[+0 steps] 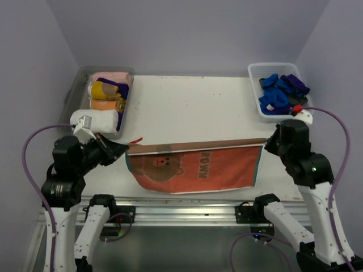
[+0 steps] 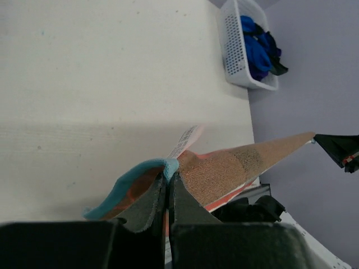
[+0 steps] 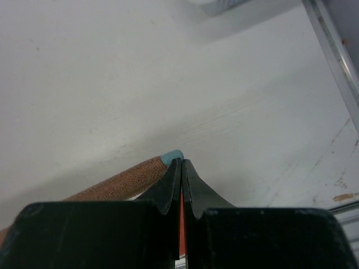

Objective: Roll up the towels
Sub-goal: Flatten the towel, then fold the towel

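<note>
1. The left gripper (image 2: 169, 177) has its jaws pressed together on the left corner of the orange towel (image 1: 198, 167). The towel's teal hem (image 2: 132, 182) bunches just beside the fingertips.
2. The right gripper (image 3: 181, 162) is likewise clamped on the towel's right corner, and a teal tip of hem shows just past its fingers (image 3: 168, 188).
3. Between the two holds, the towel's far edge runs as a straight brown band (image 1: 198, 146), folded over and pulled taut.
4. On the near side of that band spreads the towel's orange face, with a brown bear (image 1: 161, 165) printed towards its left end and brown lettering at its middle.
5. In the left wrist view a small white label (image 2: 185, 140) sticks out from the towel, just beyond the pinched corner.
6. The white table (image 1: 193, 107) lies under the towel and stretches bare on its far side.
7. Past the towel's left corner, on its far side, stands a clear bin (image 1: 126, 107) holding rolled towels (image 1: 105, 99) in pink, yellow, purple, orange and white.
8. Past the towel's right corner, also on the far side, stands a white basket (image 1: 253, 93) holding blue and purple cloths (image 1: 278, 93).
</note>
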Controlling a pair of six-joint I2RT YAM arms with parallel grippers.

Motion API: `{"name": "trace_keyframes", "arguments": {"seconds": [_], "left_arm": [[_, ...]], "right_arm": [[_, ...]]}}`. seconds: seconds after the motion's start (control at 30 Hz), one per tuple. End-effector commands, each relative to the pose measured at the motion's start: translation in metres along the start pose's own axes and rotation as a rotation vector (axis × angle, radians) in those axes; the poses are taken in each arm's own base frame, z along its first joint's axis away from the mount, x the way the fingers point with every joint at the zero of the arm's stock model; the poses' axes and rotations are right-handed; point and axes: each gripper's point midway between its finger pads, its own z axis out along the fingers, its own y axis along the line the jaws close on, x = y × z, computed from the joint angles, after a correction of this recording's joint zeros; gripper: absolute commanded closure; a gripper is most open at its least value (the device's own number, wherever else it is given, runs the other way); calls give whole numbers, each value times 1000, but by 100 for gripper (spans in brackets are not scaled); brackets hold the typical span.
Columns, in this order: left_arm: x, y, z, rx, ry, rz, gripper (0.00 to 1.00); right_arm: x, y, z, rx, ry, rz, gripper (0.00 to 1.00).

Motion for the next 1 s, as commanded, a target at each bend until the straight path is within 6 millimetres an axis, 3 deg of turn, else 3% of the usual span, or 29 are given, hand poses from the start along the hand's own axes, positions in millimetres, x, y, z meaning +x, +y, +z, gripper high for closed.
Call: {"name": "trace_keyframes", "arguments": {"seconds": [0.0, 0.07, 0.1, 0.17, 0.2, 0.23, 0.3, 0.33, 0.4, 0.43, 0.73, 0.93, 0.97], "left_arm": [[36, 80, 38, -311, 169, -188, 100], [24, 96, 74, -318, 126, -223, 100], [34, 114, 89, -342, 143, -256, 100], [28, 134, 128, -352, 136, -299, 100], [26, 140, 141, -357, 139, -304, 100], [32, 162, 158, -428, 183, -330, 100], [20, 173, 177, -459, 169, -305, 100], [23, 188, 188, -499, 191, -305, 100], [16, 196, 197, -524, 186, -287, 100], [18, 201, 204, -529, 194, -282, 100], [12, 217, 235, -524, 238, -215, 100], [26, 202, 211, -455, 286, -141, 100], [35, 201, 205, -454, 306, -142, 100]], "right_arm": [[33, -1, 63, 120, 117, -55, 100], [27, 16, 100, 118, 86, -47, 100], [42, 18, 130, 162, 146, -92, 100], [33, 34, 165, 166, 119, -92, 100], [47, 39, 199, 201, 166, -127, 100], [48, 44, 212, 206, 175, -132, 100], [42, 63, 238, 186, 180, -127, 100], [56, 66, 256, 196, 228, -144, 100], [49, 77, 269, 183, 215, -130, 100], [58, 77, 278, 189, 242, -141, 100], [70, 76, 298, 201, 282, -159, 100], [91, 57, 275, 190, 324, -151, 100], [105, 47, 269, 203, 350, -161, 100]]}}
